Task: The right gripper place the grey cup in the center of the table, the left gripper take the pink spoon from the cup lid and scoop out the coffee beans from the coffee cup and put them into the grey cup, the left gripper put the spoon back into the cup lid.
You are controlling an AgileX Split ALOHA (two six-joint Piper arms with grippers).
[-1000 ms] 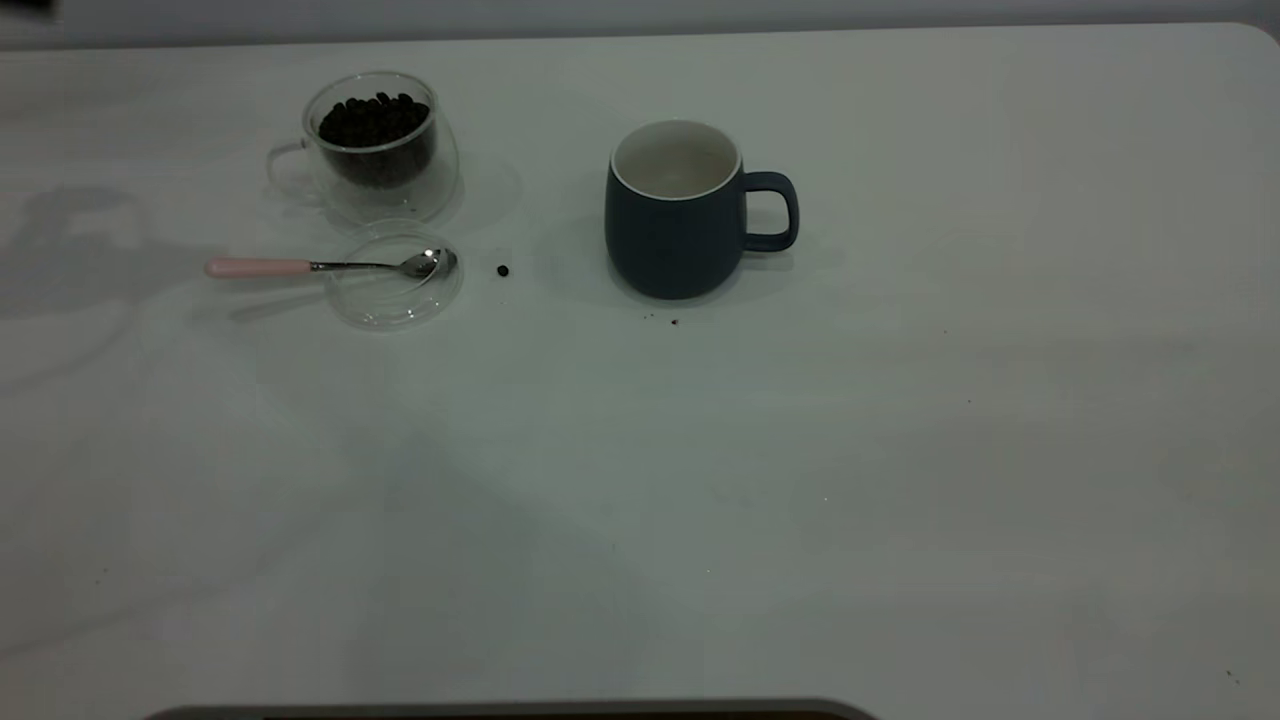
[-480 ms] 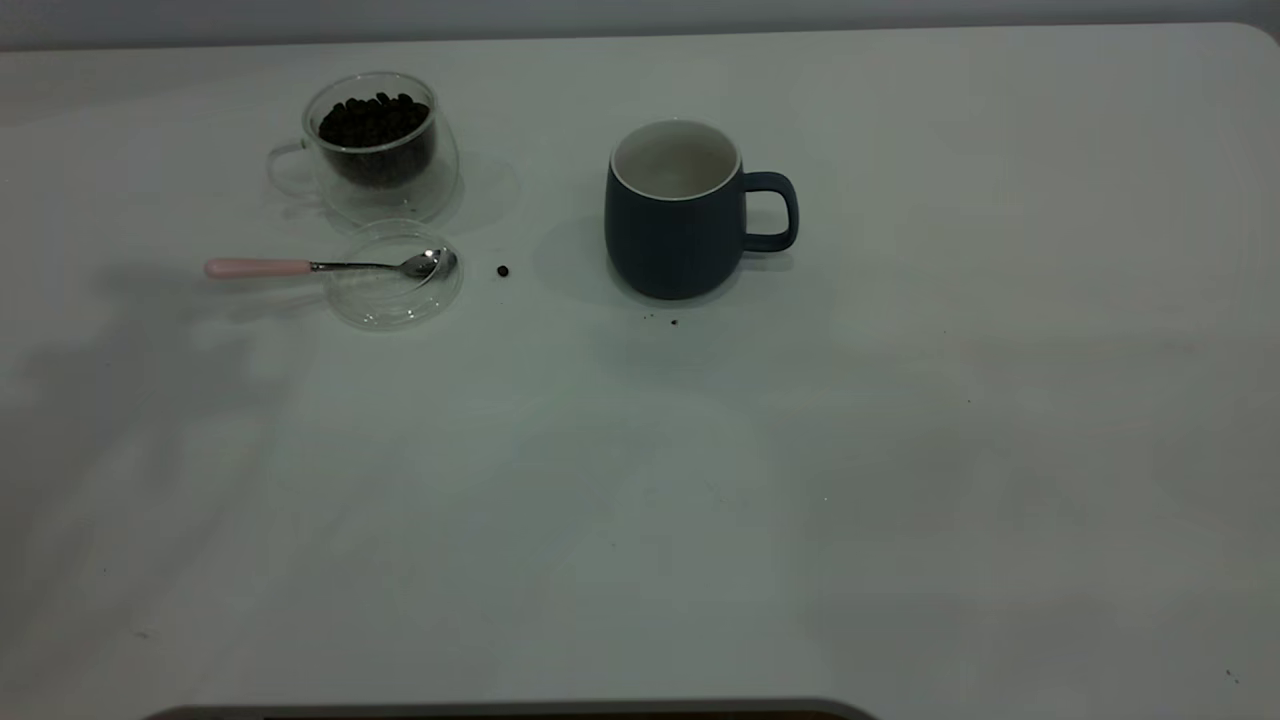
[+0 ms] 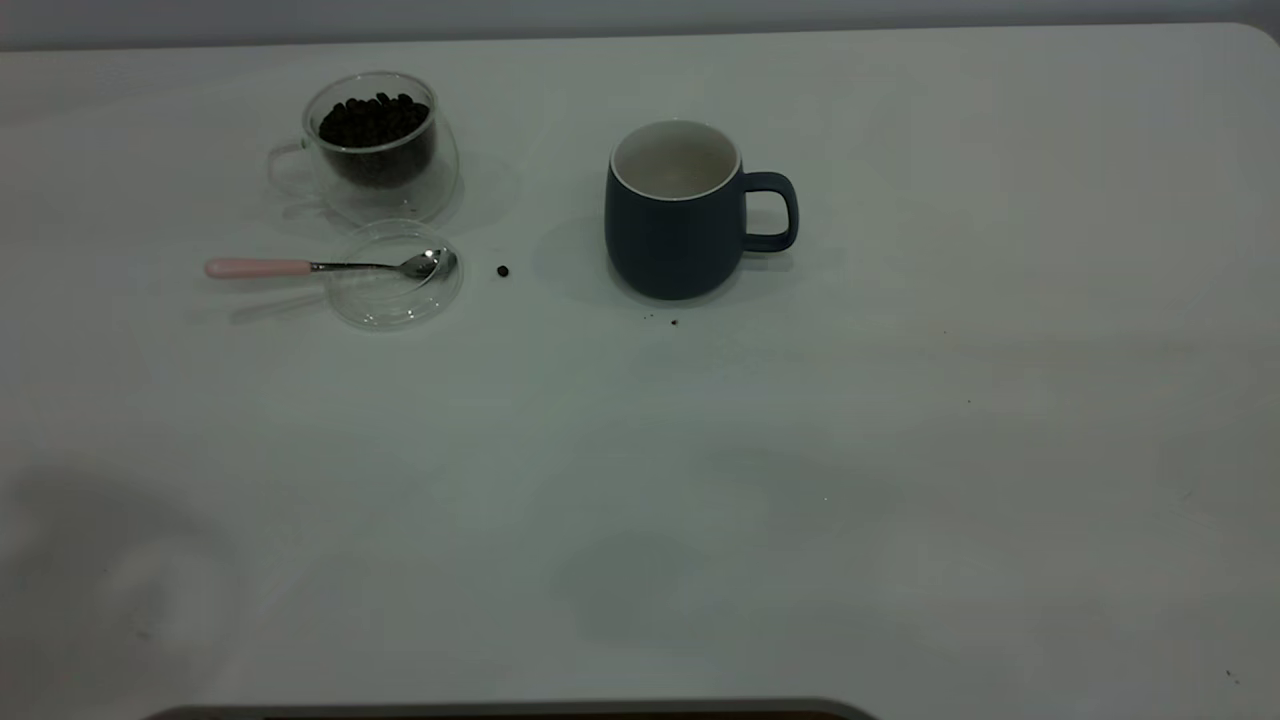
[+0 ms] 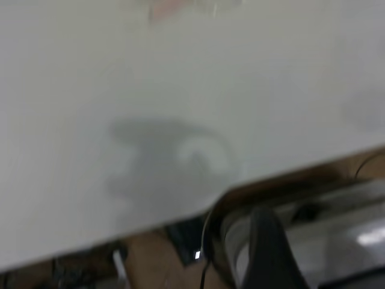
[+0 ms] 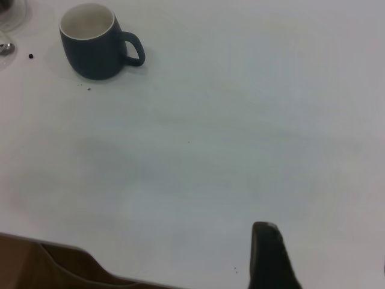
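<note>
The grey cup (image 3: 672, 225) stands upright near the middle of the table (image 3: 900, 450), handle to the right; it also shows far off in the right wrist view as the grey cup (image 5: 95, 48). The coffee cup (image 3: 378, 150) holds coffee beans (image 3: 374, 118) at the back left. In front of it the pink spoon (image 3: 258, 267) lies with its bowl in the cup lid (image 3: 392, 292). Neither arm shows in the exterior view. My left gripper (image 4: 328, 241) hangs open past the table's edge. Over the table's near side, my right gripper (image 5: 328, 253) is open and empty.
One stray bean (image 3: 502, 270) lies between the lid and the grey cup, and dark crumbs (image 3: 673, 322) sit in front of the cup. The left wrist view shows the table edge with cables and a frame below it.
The arm shadow on the left of the table has slid toward the near edge. A dark shape at the top left corner is gone. Cups, lid and spoon have not moved.
</note>
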